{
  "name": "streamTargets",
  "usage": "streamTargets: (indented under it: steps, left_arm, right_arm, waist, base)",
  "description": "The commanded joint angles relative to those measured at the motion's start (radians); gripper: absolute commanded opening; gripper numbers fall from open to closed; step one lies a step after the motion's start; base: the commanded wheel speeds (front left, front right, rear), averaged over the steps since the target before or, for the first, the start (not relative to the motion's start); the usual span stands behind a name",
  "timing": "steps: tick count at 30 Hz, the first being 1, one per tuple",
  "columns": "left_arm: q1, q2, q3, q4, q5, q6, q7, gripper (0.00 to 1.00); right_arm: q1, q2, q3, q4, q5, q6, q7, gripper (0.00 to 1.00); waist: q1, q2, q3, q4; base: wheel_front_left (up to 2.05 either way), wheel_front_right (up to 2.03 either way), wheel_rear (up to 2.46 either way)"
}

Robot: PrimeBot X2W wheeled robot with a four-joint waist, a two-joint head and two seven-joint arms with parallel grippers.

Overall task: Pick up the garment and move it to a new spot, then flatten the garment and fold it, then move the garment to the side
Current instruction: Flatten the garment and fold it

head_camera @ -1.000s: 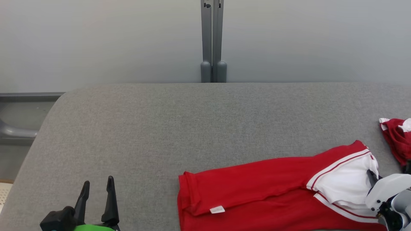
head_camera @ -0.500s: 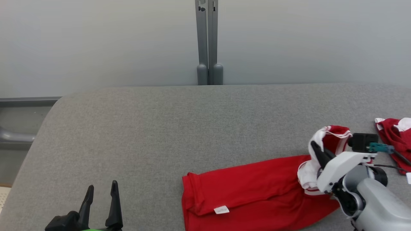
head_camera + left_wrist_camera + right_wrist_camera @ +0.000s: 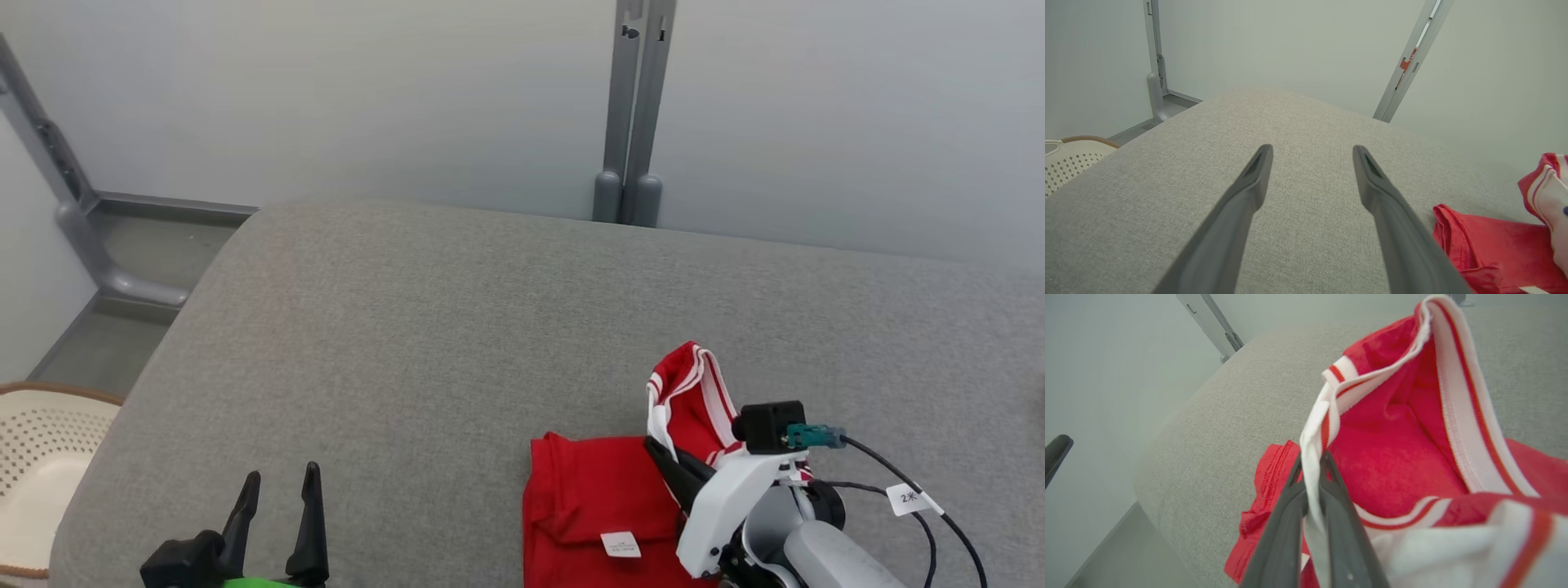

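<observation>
The garment (image 3: 600, 498) is red with white, red-striped trim and lies on the grey padded table (image 3: 424, 327) at the lower middle. My right gripper (image 3: 660, 451) is shut on its white trimmed edge, lifting that end up and over the flat red part. In the right wrist view the garment (image 3: 1396, 457) bunches above the right gripper (image 3: 1311, 465), whose fingers (image 3: 1286, 522) pinch the white band. My left gripper (image 3: 277, 482) stands open at the lower left, apart from the cloth. Seen from the left wrist, the left gripper (image 3: 1312, 153) is empty, with the garment (image 3: 1490, 241) to its right.
A cream perforated basket (image 3: 41, 457) stands off the table's left edge, also in the left wrist view as the basket (image 3: 1069, 159). A grey post (image 3: 637, 114) rises behind the table against the pale wall. A cable with a tag (image 3: 906, 496) trails from my right wrist.
The camera has swung left, bringing the basket into view. My right gripper has carried the garment's trimmed end leftward over the red part, shortening the spread cloth. The left gripper stays open.
</observation>
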Motion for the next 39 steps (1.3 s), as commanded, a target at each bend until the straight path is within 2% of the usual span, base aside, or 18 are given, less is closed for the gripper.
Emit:
streamTargets:
  steps: [1,11,12,13,14,15,16,23,29,34,39]
  left_arm:
    - [-0.022,-0.003,-0.005,0.004,-0.004,-0.007,-0.002,1.00]
    - [-0.043,-0.012,-0.021,0.038,-0.012,-0.015,-0.004,1.00]
    - [-0.044,-0.012,-0.021,0.041,-0.013,-0.014,-0.005,1.00]
    - [-0.045,-0.012,-0.021,0.044,-0.014,-0.014,-0.005,1.00]
    - [-0.046,-0.013,-0.020,0.046,-0.014,-0.014,-0.005,1.00]
    - [-0.049,-0.012,-0.020,0.048,-0.015,-0.015,-0.006,1.00]
    - [-0.050,-0.011,-0.018,0.050,-0.016,-0.016,-0.006,1.00]
    - [-0.033,0.001,-0.002,0.049,-0.020,-0.009,-0.008,1.00]
    - [-0.013,0.002,0.011,0.035,-0.019,-0.003,-0.007,1.00]
    - [0.001,-0.005,0.017,0.024,-0.017,-0.001,-0.007,1.00]
    - [0.003,-0.008,0.019,0.020,-0.013,-0.005,-0.007,1.00]
  right_arm:
    - [0.009,0.018,-0.007,-0.009,-0.012,0.001,0.006,0.00]
    - [-0.024,0.092,-0.002,0.055,-0.067,0.001,0.006,0.00]
    - [-0.026,0.095,0.000,0.067,-0.063,0.001,0.005,0.26]
    - [-0.027,0.099,0.008,0.081,-0.053,0.001,0.002,0.35]
    - [-0.029,0.102,0.019,0.091,-0.045,0.001,0.002,0.38]
    - [-0.032,0.105,0.033,0.096,-0.034,0.001,-0.001,0.85]
    - [-0.035,0.106,0.043,0.096,-0.022,0.001,-0.007,1.00]
    - [-0.060,0.104,0.087,0.003,0.076,0.001,-0.077,1.00]
    - [-0.054,-0.005,0.042,-0.146,0.110,0.001,-0.115,1.00]
    - [-0.018,-0.102,-0.086,-0.178,0.032,0.001,-0.144,1.00]
    - [0.043,-0.142,-0.249,-0.127,-0.080,0.001,-0.177,1.00]
  waist:
    - [0.0000,0.0000,0.000,0.040]
    - [0.0000,0.0000,0.015,0.052]
    - [0.0000,0.0000,0.015,0.051]
    - [0.0000,0.0000,0.016,0.050]
    - [0.0000,0.0000,0.017,0.049]
    - [0.0000,0.0000,0.017,0.047]
    - [0.0000,0.0000,0.017,0.044]
    - [0.0000,0.0000,0.001,-0.011]
    - [0.0000,0.0000,-0.013,-0.073]
    - [0.0000,0.0000,-0.018,-0.122]
    - [0.0000,0.0000,-0.015,-0.141]
  base:
    - [0.00,0.00,0.00]
    - [0.00,0.00,0.00]
    - [0.00,0.00,0.00]
    - [0.00,0.00,0.00]
    - [0.00,0.00,0.00]
    - [0.00,0.00,0.00]
    - [0.00,0.00,0.00]
    - [0.00,0.00,0.00]
    - [0.00,0.00,0.00]
    - [0.00,0.00,0.00]
    - [0.00,0.00,0.00]
